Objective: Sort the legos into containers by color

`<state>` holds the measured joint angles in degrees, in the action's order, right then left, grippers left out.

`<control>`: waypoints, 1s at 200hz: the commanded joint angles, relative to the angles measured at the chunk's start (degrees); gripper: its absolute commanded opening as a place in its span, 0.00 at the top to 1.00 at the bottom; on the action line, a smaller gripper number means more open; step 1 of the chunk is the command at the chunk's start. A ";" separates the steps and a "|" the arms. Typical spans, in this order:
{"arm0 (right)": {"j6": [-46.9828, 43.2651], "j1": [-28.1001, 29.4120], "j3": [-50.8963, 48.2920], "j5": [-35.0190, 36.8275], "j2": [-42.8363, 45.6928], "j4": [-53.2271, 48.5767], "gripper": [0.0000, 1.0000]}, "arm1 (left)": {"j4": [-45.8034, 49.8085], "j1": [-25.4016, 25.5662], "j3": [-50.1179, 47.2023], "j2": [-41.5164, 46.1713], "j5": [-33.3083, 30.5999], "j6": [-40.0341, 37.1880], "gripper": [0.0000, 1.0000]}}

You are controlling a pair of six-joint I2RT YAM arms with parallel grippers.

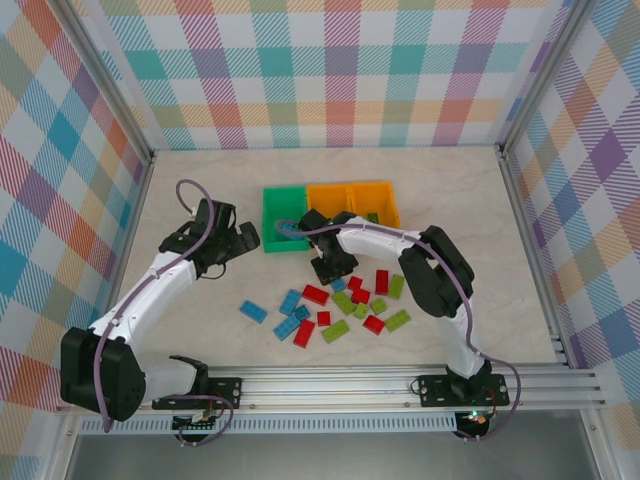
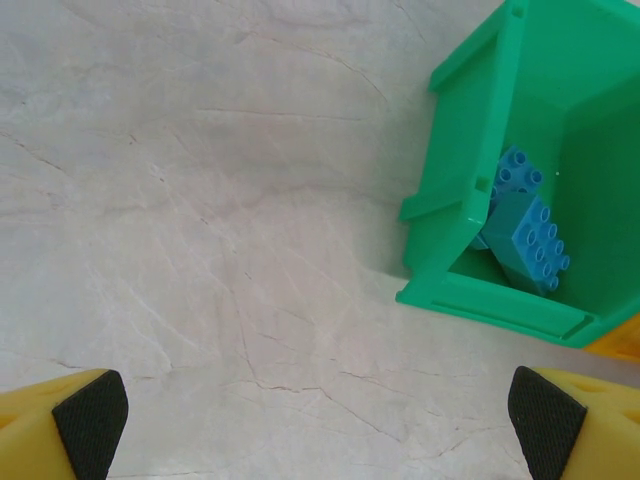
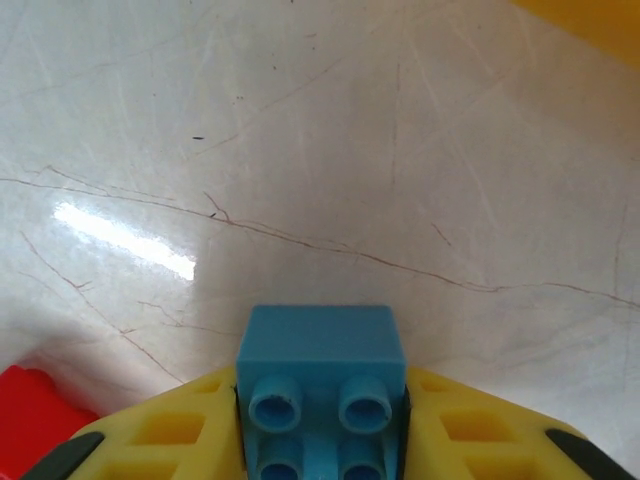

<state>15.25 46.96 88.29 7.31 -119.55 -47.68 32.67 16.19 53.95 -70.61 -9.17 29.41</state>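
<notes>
left hand point(image 1: 246, 240): released. its two pads point(image 2: 90, 420) stand wide apart with bare tabletop point(image 2: 220, 230) between them, just beside the green bin point(image 2: 455, 180). blue bricks point(image 2: 525, 235) lie inside that bin.

right hand point(image 1: 332, 268): clenched on a blue brick point(image 3: 322, 360), with yellow fingers point(image 3: 170, 435) against both its sides and its studs facing the wrist camera. whether the brick is clear of the tabletop cannot be told. a red brick point(image 3: 30, 420) lies just beside the hand, at the lower left of the right wrist view.

two orange bins point(image 1: 330, 192) stand in a row to the right of the green bin, touching. loose bricks point(image 1: 345, 305) in blue, red and lime green lie scattered on the tabletop between the bins and the arm bases.
</notes>
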 commanded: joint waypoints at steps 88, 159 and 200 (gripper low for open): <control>14.46 -6.43 26.51 -11.60 -1.70 -2.33 0.70 | 2.46 -1.16 -3.87 1.51 -0.58 4.17 0.00; 20.24 -7.30 50.27 -13.90 -17.99 -12.13 0.66 | 4.32 -1.16 -6.29 1.51 1.69 10.89 0.00; 24.83 -8.20 51.74 -15.99 -21.57 -10.43 0.64 | 10.03 -0.77 -7.39 0.67 5.27 17.23 0.00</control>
<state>35.81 39.62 136.77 -6.33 -139.92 -56.66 37.39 15.97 47.99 -69.65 -6.90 41.28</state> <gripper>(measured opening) 0.351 0.999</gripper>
